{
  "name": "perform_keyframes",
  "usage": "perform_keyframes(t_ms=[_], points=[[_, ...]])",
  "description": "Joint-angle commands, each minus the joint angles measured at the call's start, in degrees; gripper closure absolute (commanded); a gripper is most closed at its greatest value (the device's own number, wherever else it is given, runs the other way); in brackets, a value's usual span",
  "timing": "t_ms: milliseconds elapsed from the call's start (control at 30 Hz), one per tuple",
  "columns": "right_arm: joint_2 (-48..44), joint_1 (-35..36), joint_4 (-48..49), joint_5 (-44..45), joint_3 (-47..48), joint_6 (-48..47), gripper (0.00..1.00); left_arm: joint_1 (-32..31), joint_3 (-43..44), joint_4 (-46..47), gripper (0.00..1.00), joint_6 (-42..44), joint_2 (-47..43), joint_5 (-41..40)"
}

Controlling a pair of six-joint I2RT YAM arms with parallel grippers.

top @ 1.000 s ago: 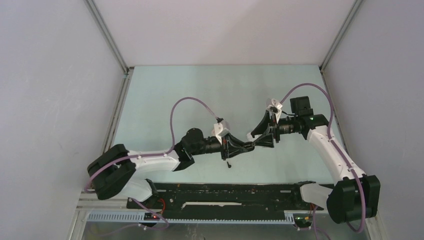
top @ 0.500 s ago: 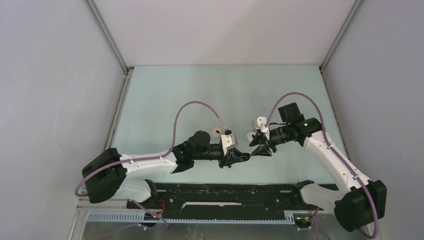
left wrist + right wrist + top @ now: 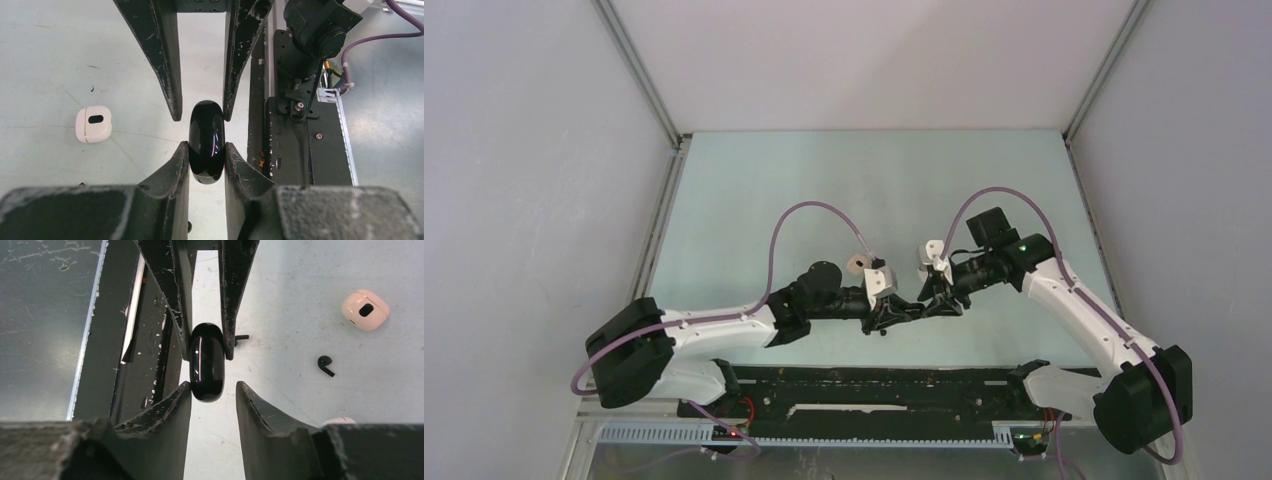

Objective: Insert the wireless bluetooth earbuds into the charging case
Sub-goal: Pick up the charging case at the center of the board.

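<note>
The black glossy charging case (image 3: pixel 206 135) hangs edge-on above the table, with my left gripper (image 3: pixel 206 147) shut on its lower end. My right gripper (image 3: pixel 213 386) faces it from the other side and is open around the case's (image 3: pixel 206 365) far end. One of its fingers (image 3: pixel 182 395) touches the case and the other stands off with a gap. The two grippers meet at the table's near middle (image 3: pixel 921 305). A black earbud (image 3: pixel 325 365) lies on the table beyond them. A small black stem (image 3: pixel 242 337) shows beside the left gripper's finger.
A white case (image 3: pixel 93 124) with a dark oval lies on the table on the far side. A pinkish-white case (image 3: pixel 365 310) lies further off, seen as a pale disc (image 3: pixel 856 264) from above. The black base rail (image 3: pixel 874 385) runs along the near edge.
My right arm has swung in and down to meet the left gripper, and its jaws have narrowed around the black case. The left arm has shifted slightly, still holding the case.
</note>
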Motion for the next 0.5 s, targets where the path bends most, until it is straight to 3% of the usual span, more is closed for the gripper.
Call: perform_keyframes(t_ms=[0,133,267,367,467], points=[[0.5,1.2,1.2,-0.6,1.6,1.1,0.64,-0.3,-0.2,3.1,0.88,1.3,-2.0,-0.2],[0.9,1.7,1.8,-1.0,1.7,2.1,0.73,-0.3,-0.5,3.5,0.85,1.3,-1.8,-0.7],[1.1,1.7,2.0,-2.2,1.7,3.1,0.74,-0.3,-1.1,4.6,0.76,-0.7,-1.8,-1.8],[1.6,1.7,1.5,-3.1,1.8,3.0,0.73,-0.3,-1.3,5.3,0.78,-1.0,-1.5,-1.5],[2.4,1.8,-0.8,-4.4,2.8,1.5,0.61,-0.3,-1.4,5.8,0.80,-1.2,-1.2,-0.7]])
